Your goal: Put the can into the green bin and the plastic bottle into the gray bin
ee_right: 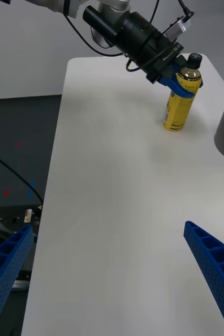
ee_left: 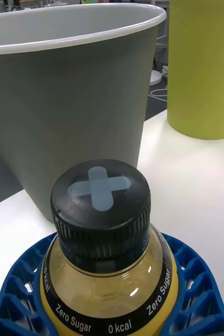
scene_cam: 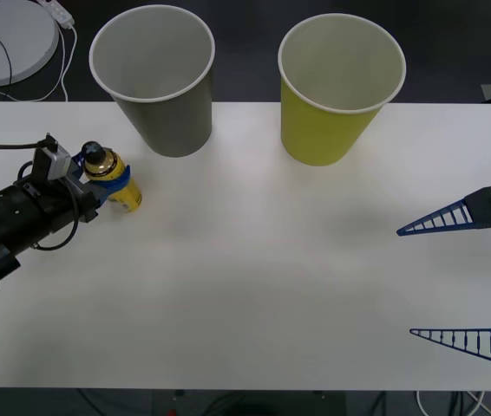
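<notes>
The plastic bottle (scene_cam: 127, 196), yellow with a black cap, stands near the table's left edge. My left gripper (scene_cam: 108, 180) is shut on it just below the neck. In the left wrist view its cap (ee_left: 100, 202) sits between the blue fingers (ee_left: 17, 294), with the gray bin (ee_left: 64, 100) close behind. The gray bin (scene_cam: 154, 78) stands at the back left, just beyond the bottle, and the green bin (scene_cam: 339, 87) is at the back right. My right gripper (scene_cam: 406, 282) is open over the table's right side, also seen as (ee_right: 107, 228). The can is out of view.
The white table (scene_cam: 254, 286) stretches bare between the two arms. A round white disc (scene_cam: 3, 39) with a cable lies on the floor beyond the table's far left corner. Both bins stand at the far edge.
</notes>
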### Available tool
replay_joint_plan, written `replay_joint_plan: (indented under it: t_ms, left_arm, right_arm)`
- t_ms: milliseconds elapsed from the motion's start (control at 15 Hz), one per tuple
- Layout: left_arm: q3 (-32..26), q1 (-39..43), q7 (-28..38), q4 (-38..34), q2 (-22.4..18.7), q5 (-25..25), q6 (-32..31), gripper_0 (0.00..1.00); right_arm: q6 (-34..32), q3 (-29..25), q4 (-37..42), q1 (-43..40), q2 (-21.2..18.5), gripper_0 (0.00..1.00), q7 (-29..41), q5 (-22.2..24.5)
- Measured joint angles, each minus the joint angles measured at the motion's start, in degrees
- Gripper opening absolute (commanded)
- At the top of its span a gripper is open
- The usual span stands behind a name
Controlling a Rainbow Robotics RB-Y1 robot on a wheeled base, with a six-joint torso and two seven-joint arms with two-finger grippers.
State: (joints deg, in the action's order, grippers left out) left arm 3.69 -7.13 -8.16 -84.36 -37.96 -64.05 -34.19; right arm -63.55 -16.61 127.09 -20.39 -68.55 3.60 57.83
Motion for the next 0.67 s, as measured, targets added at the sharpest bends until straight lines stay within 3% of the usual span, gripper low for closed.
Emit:
replay_joint_plan:
  t_ms: [667]
  left_arm:
    - [0.0, 0.0, 1.2, -0.6, -1.6, 3.1, -0.4, 0.0]
  right_arm:
    - [0.0, 0.0, 0.0, 0.0, 0.0, 1.0, 0.0, 0.0]
